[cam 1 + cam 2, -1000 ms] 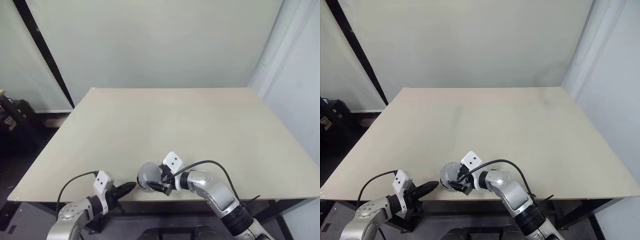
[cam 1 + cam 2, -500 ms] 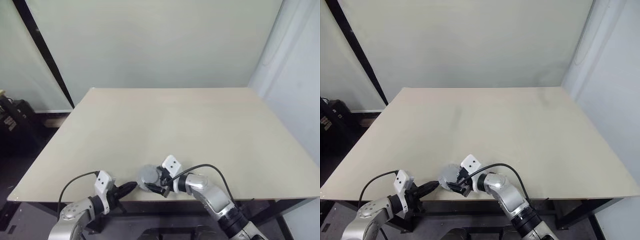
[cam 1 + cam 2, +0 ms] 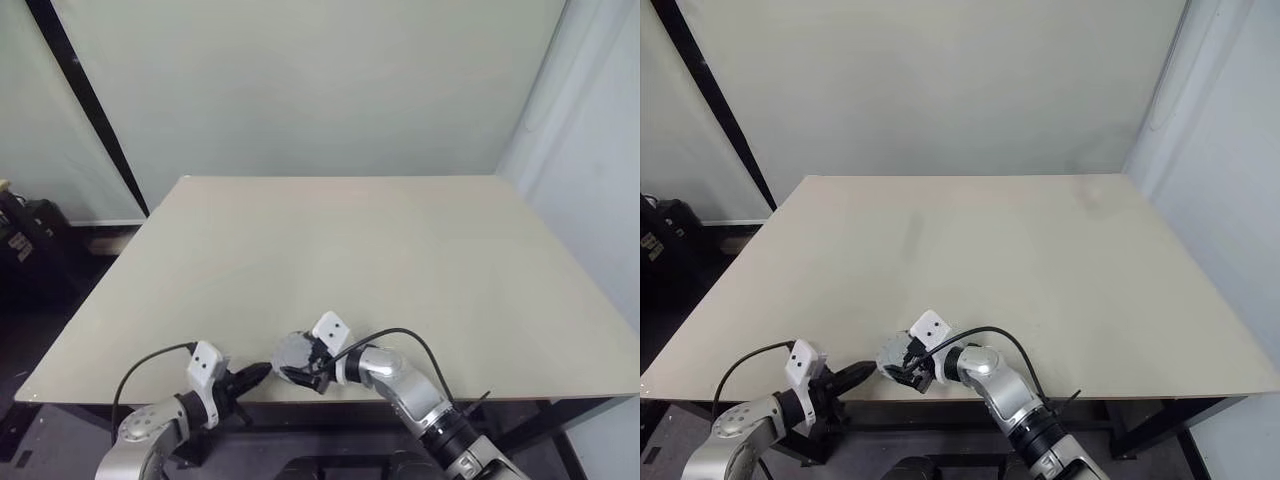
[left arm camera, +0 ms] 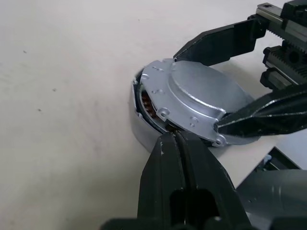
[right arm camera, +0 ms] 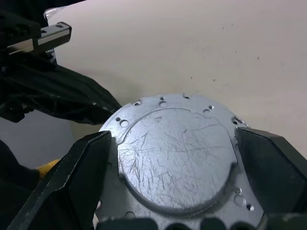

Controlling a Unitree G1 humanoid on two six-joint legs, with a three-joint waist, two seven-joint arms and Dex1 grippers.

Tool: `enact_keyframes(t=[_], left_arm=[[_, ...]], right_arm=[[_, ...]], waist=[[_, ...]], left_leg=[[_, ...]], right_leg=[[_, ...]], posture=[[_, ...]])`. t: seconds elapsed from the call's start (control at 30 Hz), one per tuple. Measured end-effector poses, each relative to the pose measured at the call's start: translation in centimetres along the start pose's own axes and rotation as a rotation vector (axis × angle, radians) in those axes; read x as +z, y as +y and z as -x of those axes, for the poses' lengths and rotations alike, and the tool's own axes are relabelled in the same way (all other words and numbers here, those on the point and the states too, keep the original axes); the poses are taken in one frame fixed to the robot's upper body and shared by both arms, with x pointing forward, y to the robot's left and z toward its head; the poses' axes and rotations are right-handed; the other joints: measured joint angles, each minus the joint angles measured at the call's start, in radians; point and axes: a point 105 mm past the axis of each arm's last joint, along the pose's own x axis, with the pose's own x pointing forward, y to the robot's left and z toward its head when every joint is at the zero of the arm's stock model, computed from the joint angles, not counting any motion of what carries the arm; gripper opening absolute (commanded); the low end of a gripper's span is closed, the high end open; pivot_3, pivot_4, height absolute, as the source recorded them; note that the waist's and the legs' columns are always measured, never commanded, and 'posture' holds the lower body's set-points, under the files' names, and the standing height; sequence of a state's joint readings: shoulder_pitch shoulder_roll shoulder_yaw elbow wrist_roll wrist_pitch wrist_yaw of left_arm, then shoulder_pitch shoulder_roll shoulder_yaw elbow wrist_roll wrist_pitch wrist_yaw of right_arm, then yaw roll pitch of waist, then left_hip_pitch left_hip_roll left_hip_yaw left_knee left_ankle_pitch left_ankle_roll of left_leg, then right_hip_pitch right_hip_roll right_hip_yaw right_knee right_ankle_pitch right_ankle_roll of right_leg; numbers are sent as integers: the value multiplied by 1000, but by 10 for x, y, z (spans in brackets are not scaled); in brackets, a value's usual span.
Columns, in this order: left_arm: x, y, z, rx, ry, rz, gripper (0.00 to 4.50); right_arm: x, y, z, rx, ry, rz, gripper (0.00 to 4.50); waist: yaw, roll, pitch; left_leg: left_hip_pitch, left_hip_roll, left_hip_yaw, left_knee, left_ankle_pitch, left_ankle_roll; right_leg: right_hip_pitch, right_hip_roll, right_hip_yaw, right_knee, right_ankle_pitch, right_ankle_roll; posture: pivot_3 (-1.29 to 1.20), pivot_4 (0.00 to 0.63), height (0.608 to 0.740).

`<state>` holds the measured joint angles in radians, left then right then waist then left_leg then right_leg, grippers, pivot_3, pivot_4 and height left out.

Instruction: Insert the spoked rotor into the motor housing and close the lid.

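Note:
The motor housing (image 4: 138, 125) stands near the table's front edge, with copper windings showing through a gap under its top. The grey lid (image 5: 177, 153) lies on it slightly tilted, lifted on the side toward my left gripper. My right gripper (image 3: 297, 360) spans the lid, one black finger (image 5: 81, 177) against each side of its rim. My left gripper (image 4: 175, 135) is shut, and its tip touches the housing's edge just under the lid. The spoked rotor is hidden from view.
The beige table (image 3: 350, 250) stretches away behind the motor. Its front edge (image 3: 150, 398) runs right beside both grippers. A black post (image 3: 90, 100) leans against the wall at the back left.
My right gripper has come slightly left and lower with the grey disc in it, and the disc now lies flatter. My left gripper has kept still.

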<state>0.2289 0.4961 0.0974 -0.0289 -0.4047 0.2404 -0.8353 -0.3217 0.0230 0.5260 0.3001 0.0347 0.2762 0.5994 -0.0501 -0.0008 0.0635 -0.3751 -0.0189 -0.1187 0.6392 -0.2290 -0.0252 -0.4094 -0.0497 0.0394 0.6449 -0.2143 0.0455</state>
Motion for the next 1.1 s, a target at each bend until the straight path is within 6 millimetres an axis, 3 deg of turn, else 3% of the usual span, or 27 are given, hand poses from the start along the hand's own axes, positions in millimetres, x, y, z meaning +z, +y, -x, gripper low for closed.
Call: enact_keyframes(t=[0.3, 0.57, 0.77, 0.93, 1.1], left_arm=[[16, 20, 11, 76, -51, -5, 0], [14, 37, 21, 139, -27, -5, 0], [17, 36, 5, 121, -16, -41, 0], [8, 28, -19, 80, 9, -30, 0], [-4, 26, -30, 55, 62, -11, 0]], right_arm=[[-2, -2, 0, -12, 7, 52, 4472], [-2, -2, 0, -5, 7, 66, 4472], [1, 4, 2, 50, -2, 64, 4472], [11, 2, 11, 60, -28, 89, 4472], [15, -6, 21, 26, -32, 99, 4472]], waist=[[0, 0, 0], [0, 0, 0], [0, 0, 0], [0, -3, -2], [0, -3, -2]], left_leg=[[0, 0, 0, 0, 0, 0], [0, 0, 0, 0, 0, 0], [0, 0, 0, 0, 0, 0], [0, -1, 0, 0, 0, 0], [0, 0, 0, 0, 0, 0]], right_leg=[[0, 0, 0, 0, 0, 0], [0, 0, 0, 0, 0, 0], [1, 0, 0, 0, 0, 0], [1, 0, 0, 1, 0, 0], [1, 1, 0, 1, 0, 0]], posture=[[0, 0, 740], [0, 0, 740], [0, 0, 740], [0, 0, 740], [0, 0, 740]])
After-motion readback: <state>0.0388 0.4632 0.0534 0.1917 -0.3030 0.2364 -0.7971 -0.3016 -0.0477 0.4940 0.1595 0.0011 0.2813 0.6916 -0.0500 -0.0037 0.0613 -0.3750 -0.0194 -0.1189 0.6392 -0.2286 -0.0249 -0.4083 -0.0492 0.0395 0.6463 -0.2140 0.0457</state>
